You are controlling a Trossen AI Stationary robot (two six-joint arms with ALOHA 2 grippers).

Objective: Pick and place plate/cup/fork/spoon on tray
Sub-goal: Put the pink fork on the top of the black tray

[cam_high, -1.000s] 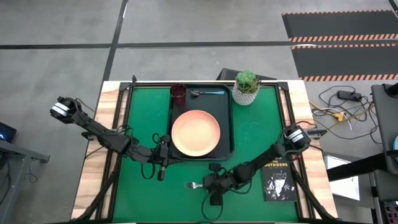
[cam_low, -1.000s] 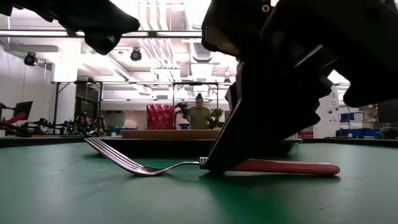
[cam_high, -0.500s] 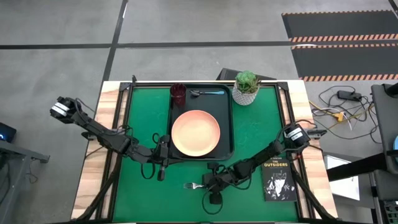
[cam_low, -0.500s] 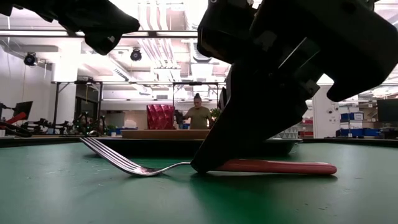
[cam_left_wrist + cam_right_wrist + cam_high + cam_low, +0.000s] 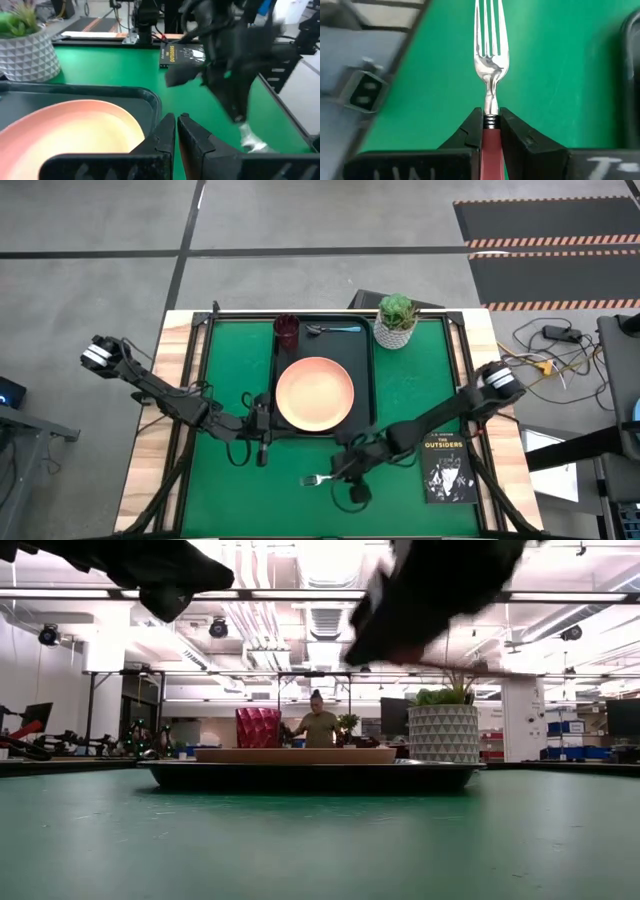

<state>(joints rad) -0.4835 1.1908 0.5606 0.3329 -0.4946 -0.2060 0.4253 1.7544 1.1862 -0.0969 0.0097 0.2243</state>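
With its 2 fingers clamped on the red handle just behind the neck, the right gripper (image 5: pixel 490 131) holds the fork (image 5: pixel 490 65) off the green mat, near the tray (image 5: pixel 366 385), which carries the plate (image 5: pixel 314 392), cup (image 5: pixel 286 330) and spoon (image 5: pixel 334 329). The left gripper (image 5: pixel 176 131) waits closed and empty beside the tray, clear of the delivery path.

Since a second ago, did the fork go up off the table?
Yes. The right gripper has lifted the fork: in the low view it no longer lies on the green mat in front of the tray.
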